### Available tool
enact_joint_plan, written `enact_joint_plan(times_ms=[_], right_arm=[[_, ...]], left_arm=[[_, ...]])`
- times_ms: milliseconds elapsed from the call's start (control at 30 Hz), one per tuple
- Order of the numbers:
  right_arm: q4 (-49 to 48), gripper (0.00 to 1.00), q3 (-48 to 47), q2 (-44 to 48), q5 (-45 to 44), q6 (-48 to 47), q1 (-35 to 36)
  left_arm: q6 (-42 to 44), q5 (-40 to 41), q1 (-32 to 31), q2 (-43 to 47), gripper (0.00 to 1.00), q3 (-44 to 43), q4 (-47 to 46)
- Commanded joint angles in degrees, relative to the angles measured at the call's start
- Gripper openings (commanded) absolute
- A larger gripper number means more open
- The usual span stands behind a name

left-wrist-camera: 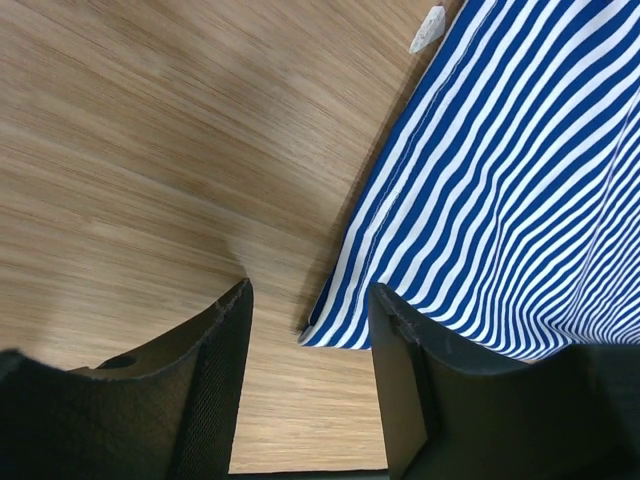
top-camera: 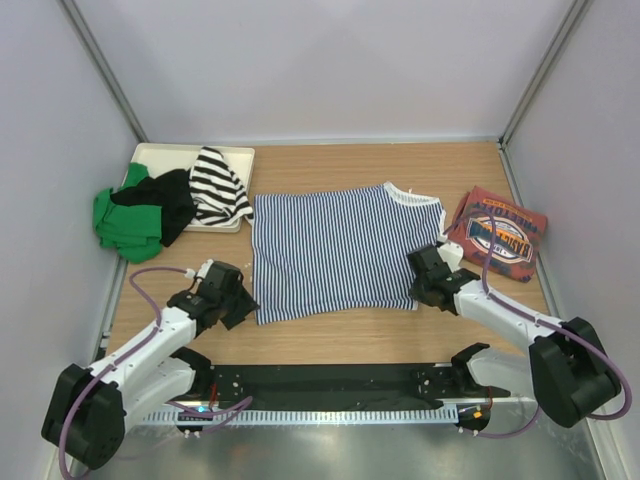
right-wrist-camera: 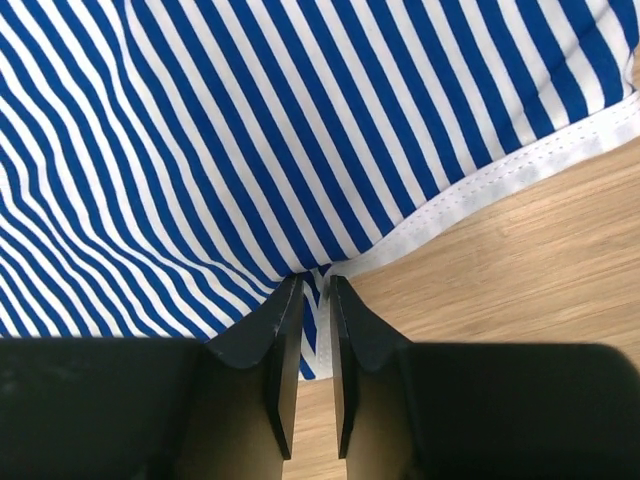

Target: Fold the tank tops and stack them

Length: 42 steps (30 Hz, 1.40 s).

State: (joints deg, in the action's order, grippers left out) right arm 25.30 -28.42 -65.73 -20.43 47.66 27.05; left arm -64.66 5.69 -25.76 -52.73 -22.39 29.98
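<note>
I have two arms, and both reach forward from the near edge of the table (top-camera: 350,335). Both bend at the elbow and go down low to the wood.

The striped tank top (top-camera: 335,250) lies spread out flat in the middle of the table. It has thin blue and white lines and a white neck band at the far right.

My left arm comes in from the left side, and my left gripper (top-camera: 245,305) sits at the near left corner of the striped top. In my left wrist view, my left gripper (left-wrist-camera: 308,300) has its jaws spread apart. The corner of the striped top (left-wrist-camera: 520,200) lies on the wood right at the gap between them. Neither jaw is squeezing it.

My right arm comes in from the right side, and my right gripper (top-camera: 417,287) is at the near right corner, by the white edge. In my right wrist view, my right gripper (right-wrist-camera: 315,285) has its jaws almost together. A bit of the striped top (right-wrist-camera: 250,130) dips into the thin gap. I cannot tell if they are pinching it tight.

The red tank top (top-camera: 497,235) lies folded on the right, near my right arm. A pile of other tops (top-camera: 165,205) sits half on a white tray (top-camera: 150,153) at the far left.
</note>
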Motion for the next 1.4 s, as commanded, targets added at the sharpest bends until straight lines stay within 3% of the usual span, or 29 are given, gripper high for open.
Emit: enact_joint_plan(times_ms=[0,200,500,600,667,767,800,833,1033,1367], right_arm=[[0.0,0.24,-2.0,2.9,-0.2,-0.5,0.3],[3.0,0.35,-1.7,8.8,4.6,-0.5,0.4],[2.9,0.36,-2.0,9.6,7.0,-0.6,0.5],[3.7,0.45,-2.3,9.0,7.0,-1.2,0.8],[4.8,0.44,-3.0,8.7,7.7,-2.2,1.0],[5.3,0.41,-2.9,8.6,9.0,-2.3,2.0],[5.5,0.39,-2.8,8.7,9.4,-2.1,2.3],[5.5,0.38,-2.6,8.8,9.7,-2.0,2.6],[7.3,0.37,-1.0,10.0,9.2,-1.0,5.3],[8.5,0.45,-0.1,8.5,3.6,3.1,8.0]], left_arm=[[-1.2,0.7,-0.1,-1.1,0.5,0.4,1.3],[-3.2,-2.1,-0.4,0.3,0.43,1.2,2.4],[-7.1,-0.6,-4.6,4.2,0.48,3.3,4.1],[-6.4,-1.7,-4.9,0.7,0.49,3.1,1.6],[-6.4,-2.3,-5.6,-1.6,0.43,3.0,-0.6],[-6.6,-1.8,-6.1,-3.2,0.22,3.4,-2.8],[-6.9,-1.6,-6.1,-3.3,0.07,3.5,-3.0],[-7.2,-1.5,-6.1,-3.2,0.01,4.0,-3.3],[-8.3,1.9,-6.0,-0.3,0.0,2.9,-3.4],[-5.7,2.8,-5.2,-4.8,0.0,-3.4,-0.7]])
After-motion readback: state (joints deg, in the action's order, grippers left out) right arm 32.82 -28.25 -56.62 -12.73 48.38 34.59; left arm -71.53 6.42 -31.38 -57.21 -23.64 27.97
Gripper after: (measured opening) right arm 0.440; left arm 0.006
